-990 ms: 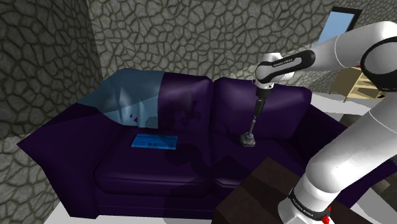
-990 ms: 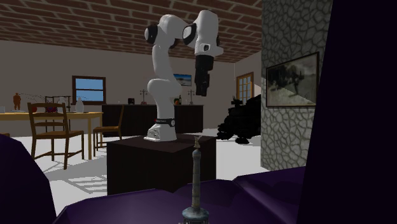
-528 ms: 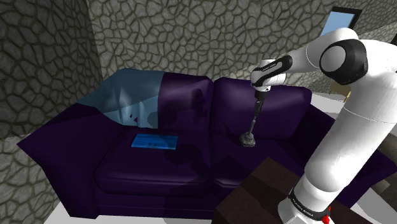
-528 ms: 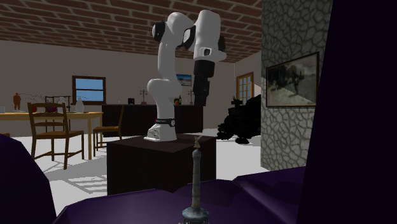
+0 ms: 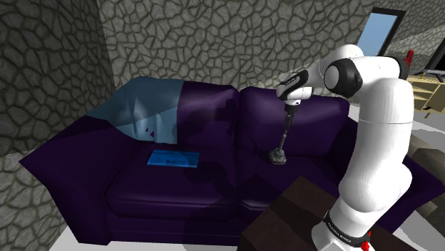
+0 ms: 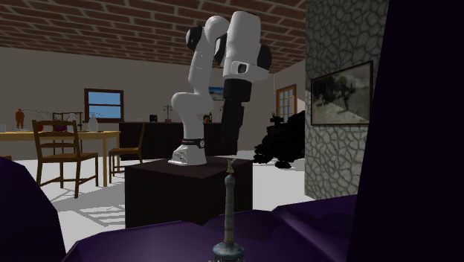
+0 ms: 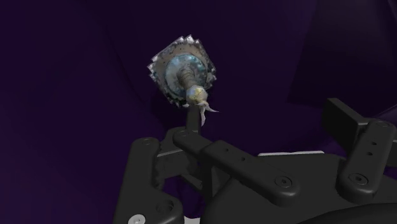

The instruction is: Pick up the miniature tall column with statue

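We take in the purple sofa (image 5: 178,192), then the white arm (image 5: 378,142), its base lettering too small to read. The column with statue (image 5: 283,139) stands upright on the seat cushion. The gripper (image 6: 227,149) hangs just above it, jaws apart and empty.

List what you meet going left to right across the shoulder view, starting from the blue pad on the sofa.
Blue pad → column → arm base → wooden furniture
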Controlling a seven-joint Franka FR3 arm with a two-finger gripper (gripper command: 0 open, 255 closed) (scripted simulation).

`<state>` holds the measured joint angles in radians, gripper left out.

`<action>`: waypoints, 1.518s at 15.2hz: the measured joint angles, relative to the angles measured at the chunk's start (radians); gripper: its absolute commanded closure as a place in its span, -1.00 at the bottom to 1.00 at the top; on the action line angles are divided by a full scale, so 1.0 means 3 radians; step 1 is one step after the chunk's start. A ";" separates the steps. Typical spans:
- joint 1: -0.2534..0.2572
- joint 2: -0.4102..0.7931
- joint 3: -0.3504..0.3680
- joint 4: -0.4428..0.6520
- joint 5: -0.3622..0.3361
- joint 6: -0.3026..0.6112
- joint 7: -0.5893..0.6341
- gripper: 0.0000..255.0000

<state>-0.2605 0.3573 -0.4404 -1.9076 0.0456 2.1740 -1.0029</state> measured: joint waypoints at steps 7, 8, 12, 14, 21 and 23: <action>-0.0218 0.0561 0.0076 0.0497 0.0187 0.0055 -0.0213 -1.00; -0.0224 0.0587 0.0082 0.0490 0.0197 0.0086 -0.0218 -1.00; -0.0238 0.0670 0.0106 0.0466 0.0228 0.0190 -0.0224 1.00; -0.0239 0.0681 0.0109 0.0470 0.0232 0.0198 -0.0224 1.00; -0.0238 0.0680 0.0111 0.0476 0.0234 0.0196 -0.0223 1.00; -0.0238 0.0670 0.0107 0.0478 0.0229 0.0180 -0.0223 1.00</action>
<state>-0.3319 0.5582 -0.4084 -1.7641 0.1141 2.2280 -1.0699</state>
